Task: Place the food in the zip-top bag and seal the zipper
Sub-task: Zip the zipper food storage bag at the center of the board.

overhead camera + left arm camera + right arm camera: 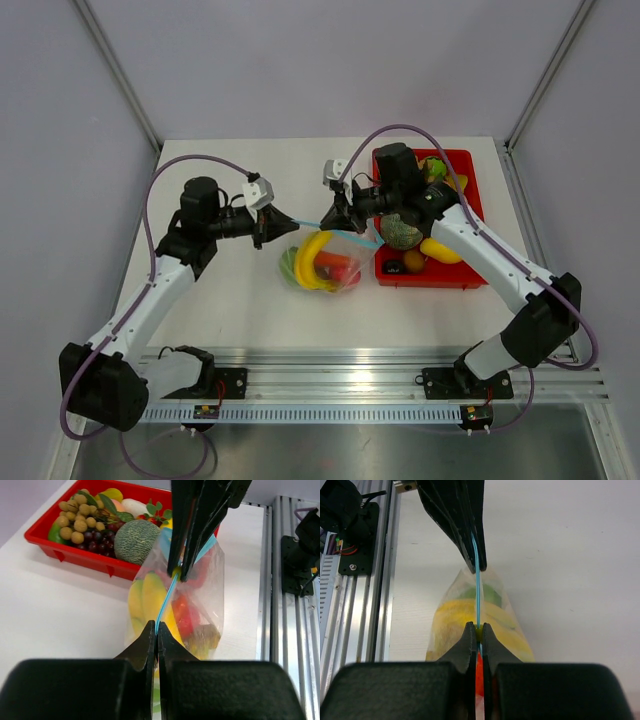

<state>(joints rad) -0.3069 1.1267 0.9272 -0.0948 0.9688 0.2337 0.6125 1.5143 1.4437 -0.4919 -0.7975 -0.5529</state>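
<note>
**Zipper (167,597) pinched by both pincers, mouth pulled straight**

Left pincer (156,630) is closed flat on the teal strip and right pincer on its small yellow slider, with no gap showing between their fingers. The strip runs taut from one to the other. The zip-top bag (325,268) hangs under that line, between the two pincers, with bananas (145,597) and a red fruit (186,617) inside. Melon (136,540) and nuts (75,517) lie in the red tray (75,555), just outboard of the right pincer.

Risks:
- A harder pull apart may slip the strip out of a pincer or tear the thin film.
- The yellow slider sits right at the right pincer's tips, so a poor grip on it could stop the track mating.

Room: bare table lies outboard of the left pincer. The tray wall sits close beside the right pincer, so travel that way is cramped.
</note>
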